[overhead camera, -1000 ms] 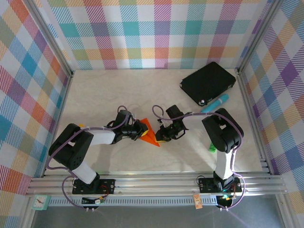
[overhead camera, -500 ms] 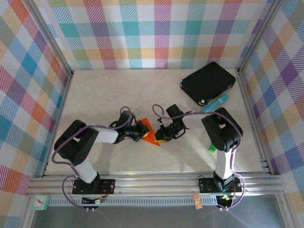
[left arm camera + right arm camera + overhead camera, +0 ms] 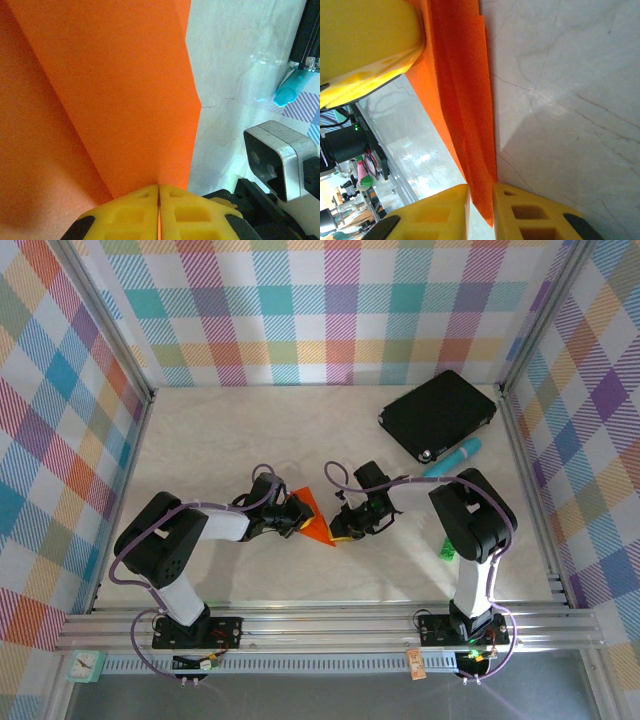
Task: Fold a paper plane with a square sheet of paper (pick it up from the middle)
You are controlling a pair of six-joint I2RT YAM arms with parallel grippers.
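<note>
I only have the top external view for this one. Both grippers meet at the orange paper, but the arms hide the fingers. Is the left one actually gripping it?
Observer: Yes. In the left wrist view the left gripper has its jaws pressed together, with the edge of the paper caught in the seam.
Operator: And the right?
Observer: The right gripper has a pointed end of the paper in the narrow gap between its fingers. I cannot tell whether they clamp it.
Operator: Is the paper folded at all?
Observer: Yes. The right wrist view shows overlapping layers with a stepped edge.
</note>
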